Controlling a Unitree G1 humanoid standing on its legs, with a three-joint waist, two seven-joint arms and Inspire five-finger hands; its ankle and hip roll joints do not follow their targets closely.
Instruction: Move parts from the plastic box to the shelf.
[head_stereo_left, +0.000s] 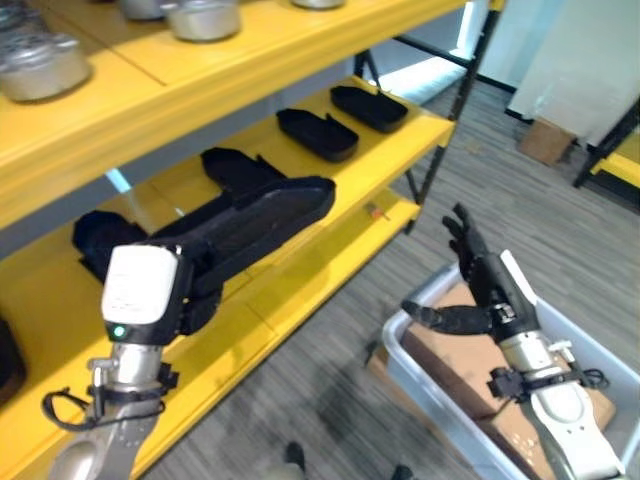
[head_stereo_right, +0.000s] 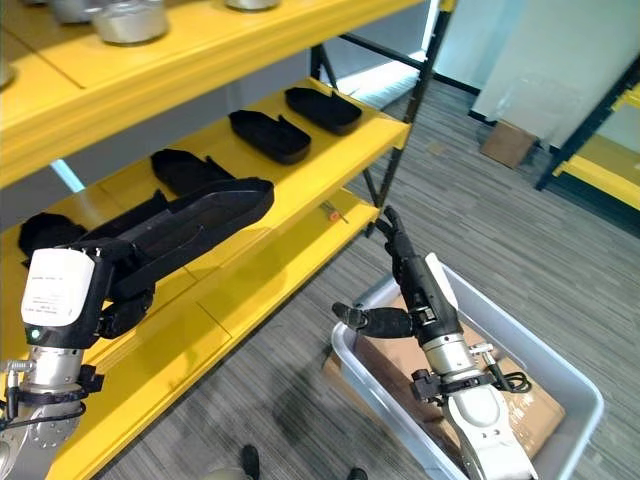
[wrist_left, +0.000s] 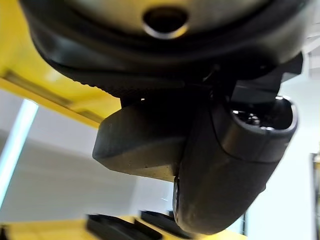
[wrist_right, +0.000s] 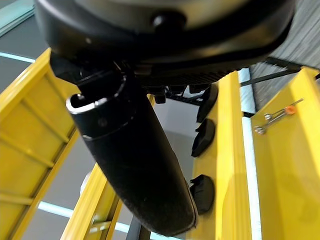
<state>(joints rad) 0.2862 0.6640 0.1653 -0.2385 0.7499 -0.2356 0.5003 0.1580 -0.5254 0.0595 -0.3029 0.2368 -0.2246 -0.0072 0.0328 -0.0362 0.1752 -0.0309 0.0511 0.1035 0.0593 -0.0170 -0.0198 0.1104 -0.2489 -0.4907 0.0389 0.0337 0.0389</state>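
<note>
The left hand (head_stereo_left: 185, 285) sits at the lower left of the left eye view, its fingers curled round one end of a long black part (head_stereo_left: 262, 215). The part reaches up and right from the hand, over the front edge of the yellow shelf (head_stereo_left: 330, 255). Whether its far end rests on the shelf board or hangs just above it is hard to tell from this angle.

On the middle level of the shelf lie more black parts in a row: one dark part (head_stereo_left: 98, 243) at the left just behind the hand, another (head_stereo_left: 238, 168) behind the held part, then a shallow tray-shaped one (head_stereo_left: 317, 134) and a last one (head_stereo_left: 369, 107) toward the upper middle of the frame. On the top level, at the upper left, stand metal pots (head_stereo_left: 45, 65).

The right hand (head_stereo_right: 420, 290) is at the lower right, raised over the near corner of the grey plastic box (head_stereo_right: 575, 385). Its fingers are straight and spread, the thumb stuck out to the left, and it holds nothing. The box stands on a cardboard box on the striped grey floor (head_stereo_left: 500, 210), and a brown cardboard sheet (head_stereo_right: 520, 405) lies inside it.

A small cardboard box (head_stereo_left: 547, 140) stands on the floor at the upper right.
</note>
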